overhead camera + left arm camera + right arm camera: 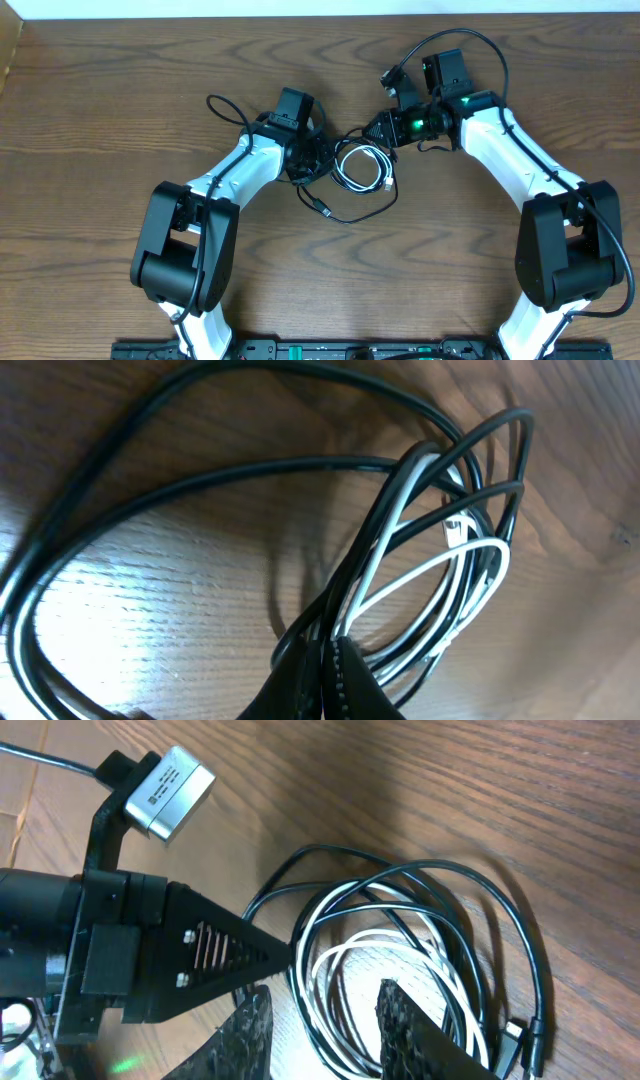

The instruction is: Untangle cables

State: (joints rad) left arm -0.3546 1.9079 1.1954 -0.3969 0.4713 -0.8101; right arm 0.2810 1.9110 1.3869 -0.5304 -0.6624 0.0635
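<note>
Item: cables, two, one black cable [250, 467] and one white cable [400, 490], lying on the table [100, 100] near its middle, between the two arms. Condition: not yet untangled. The white cable sat in a small coil with black strands threaded through and around it. One black loop trailed toward the near edge and ended in a plug [322, 206]. Left claw [325, 660]: fingers together, clamped on a bundle of black and white strands where they converged, holding that end of the tangle just above the wood. Right claw [330, 1040]: fingers apart, poised over the coil, with white and black loops lying in the gap between them; nothing gripped as far as the wrist view showed. Progress, as judged: early. One side appeared anchored, the other side was not yet taken, and no strand had been drawn free of the other. Remaining, as judged: take a single strand of one colour with the right claw, draw it out of the coil, and lay the two cables well apart. Containers: none in view; both cables lay directly on the bare table.
</note>
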